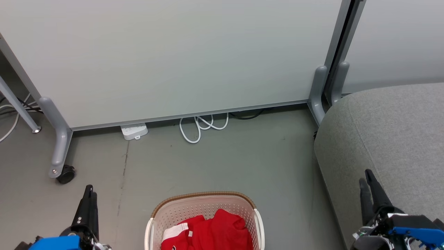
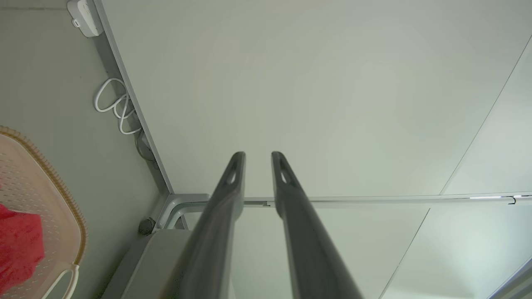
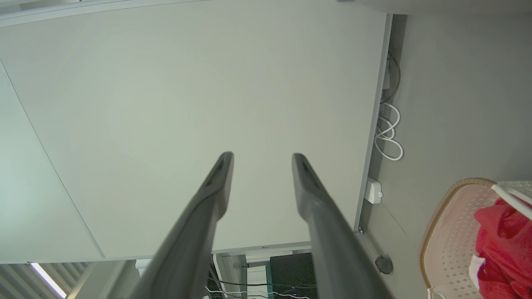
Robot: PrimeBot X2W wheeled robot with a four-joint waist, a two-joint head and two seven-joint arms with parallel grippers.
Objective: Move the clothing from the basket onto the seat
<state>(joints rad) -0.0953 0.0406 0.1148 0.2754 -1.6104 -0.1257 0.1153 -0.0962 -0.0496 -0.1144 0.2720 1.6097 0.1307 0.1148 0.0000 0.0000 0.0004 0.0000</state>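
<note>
Head view: I'm hanging my left gripper (image 1: pixel 90 190) low over the bare floor (image 1: pixel 225 163) and my right gripper (image 1: pixel 365 177) over the near part of the seat (image 1: pixel 392 132), both empty. The basket (image 1: pixel 204 195) is sitting on the floor between them at the bottom edge, with the clothing (image 1: pixel 215 231) bunched inside, red with a white trim patch showing. I'm judging the step in hand as the first reach. I should be coming down from above into the middle of the red heap, pinching a raised fold, keeping off the brown rim and white handles, then lifting clear of the rim before swinging right. The floor between basket and seat is looking open; the seat's rounded edge is the one to clear. The cable (image 1: pixel 199 126) and power strip (image 1: pixel 134 131) are lying well back by the panel (image 1: pixel 173 59). Left wrist view: my fingers (image 2: pixel 224 195) are standing slightly apart with nothing between them, basket off at the lower left. Right wrist view: jaws parted a bit wider, gripping nothing, basket and clothing at the lower right.
</note>
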